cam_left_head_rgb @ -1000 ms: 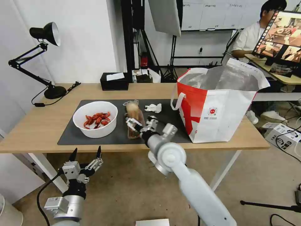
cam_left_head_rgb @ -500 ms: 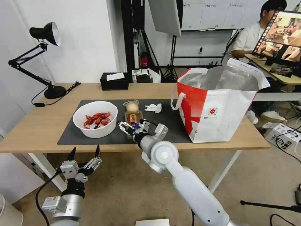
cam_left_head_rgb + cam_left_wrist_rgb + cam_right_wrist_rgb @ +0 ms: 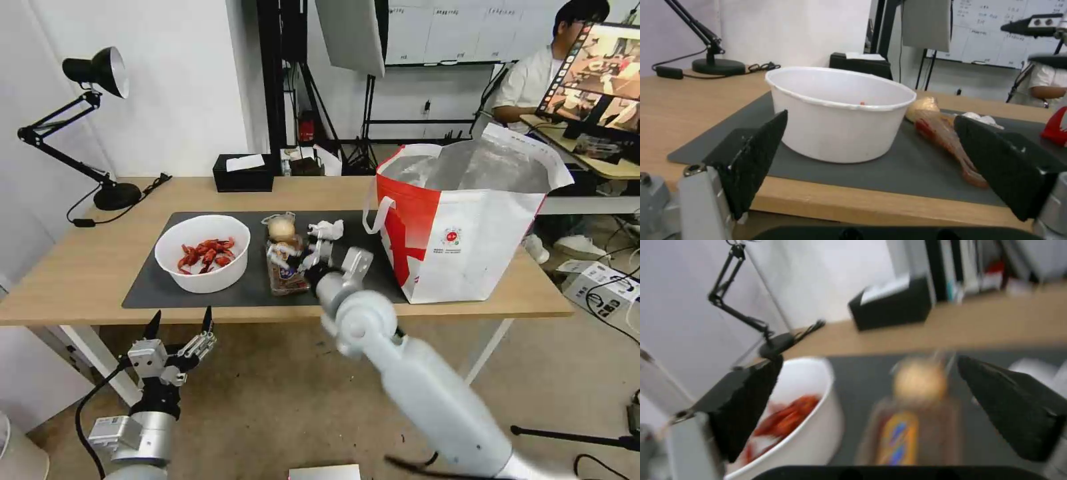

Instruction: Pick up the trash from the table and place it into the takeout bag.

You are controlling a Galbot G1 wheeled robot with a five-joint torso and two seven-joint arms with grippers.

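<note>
On the table's (image 3: 80, 267) dark mat (image 3: 160, 280) stand a white bowl (image 3: 202, 252) of red shells, a beige ball (image 3: 281, 229), a clear tray (image 3: 287, 272) and a crumpled tissue (image 3: 327, 229). The red-and-white takeout bag (image 3: 467, 227) stands open at the right end. My right gripper (image 3: 301, 253) hovers open over the tray, just short of the ball. In the right wrist view its gripper (image 3: 868, 360) frames the ball (image 3: 919, 381) and tray (image 3: 907, 436), with the bowl (image 3: 791, 426) beside them. My left gripper (image 3: 180, 327) hangs open in front of the front edge, facing the bowl (image 3: 840, 113).
A black tissue box (image 3: 243, 173) sits at the table's back edge and a black desk lamp (image 3: 100, 133) at the far left with its cable trailing. A person sits at another desk behind the bag. Bare wood lies left of the mat.
My right gripper dipped toward the table's front edge, then rose and reached farther in over the tray toward the ball. The left arm stayed put.
</note>
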